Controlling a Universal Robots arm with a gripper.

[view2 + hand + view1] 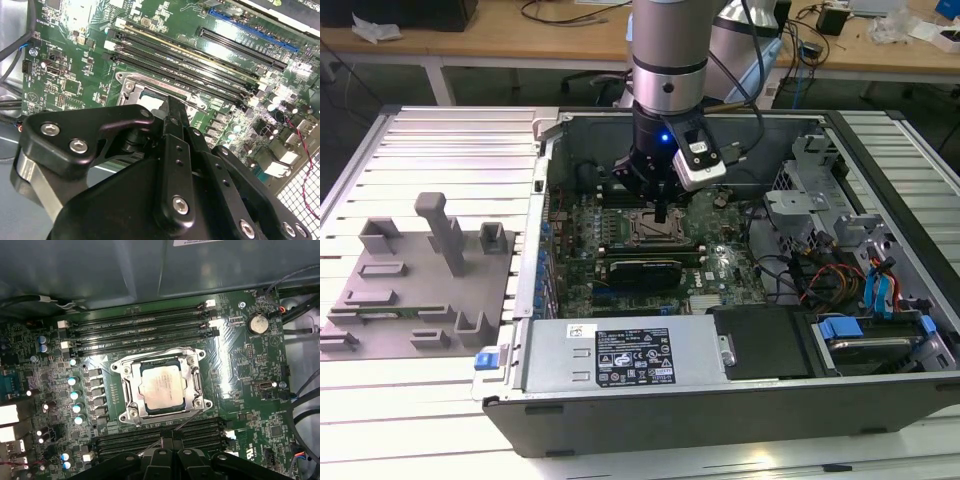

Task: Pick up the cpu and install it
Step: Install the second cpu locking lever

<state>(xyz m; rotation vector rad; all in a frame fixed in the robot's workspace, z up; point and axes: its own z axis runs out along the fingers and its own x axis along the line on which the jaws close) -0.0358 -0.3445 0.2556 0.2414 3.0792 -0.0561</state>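
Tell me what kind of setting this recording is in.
Probably a lab or workshop test cell: an opened grey desktop computer case lies on a ribbed aluminium table, beside grey plastic fixture blocks, with cluttered wooden workbenches behind.

text: none legible | power supply label (pixel 633 357): print too small | cpu (pixel 161 388): markings unreadable

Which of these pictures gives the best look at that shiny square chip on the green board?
The first wrist view: the cpu faces the camera, its whole silver top plain inside the metal-framed socket. In the second wrist view the gripper covers most of it, leaving a pale corner. In the exterior view it is a small pale patch beneath the arm.
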